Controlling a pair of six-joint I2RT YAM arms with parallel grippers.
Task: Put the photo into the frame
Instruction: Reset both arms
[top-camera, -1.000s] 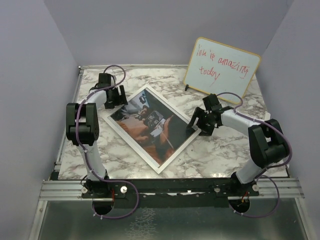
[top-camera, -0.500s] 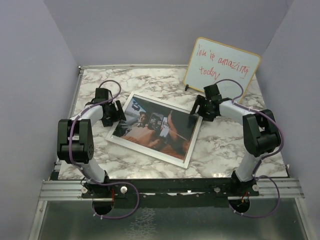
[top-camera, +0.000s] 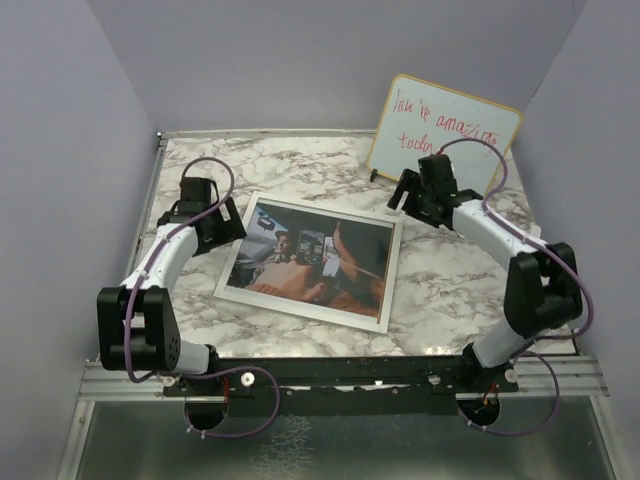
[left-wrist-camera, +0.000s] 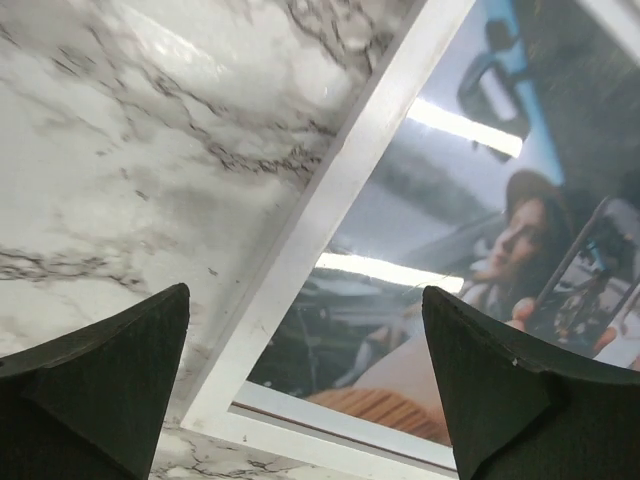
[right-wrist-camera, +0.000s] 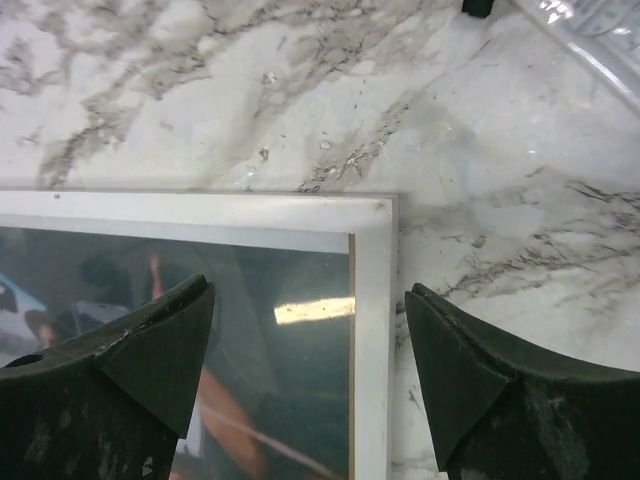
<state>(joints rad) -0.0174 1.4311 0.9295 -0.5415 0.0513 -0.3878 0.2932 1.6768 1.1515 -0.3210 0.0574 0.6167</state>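
The frame (top-camera: 300, 311) with the photo (top-camera: 315, 258) now lies straighter, only slightly skewed; my left claw (top-camera: 228, 224) and right claw (top-camera: 402, 196) gape empty, likely finished.

The only writing that can be read is on the whiteboard (top-camera: 462, 118), at the upper right of the top view. It is handwritten in red marker and slants down to the right. The upper line ends in "is amazing". The lower line starts "tod", probably "today", and its end is hidden behind the right arm (top-camera: 440, 180). No lettering can be made out on the photo (top-camera: 315, 260). Neither wrist view shows any text.
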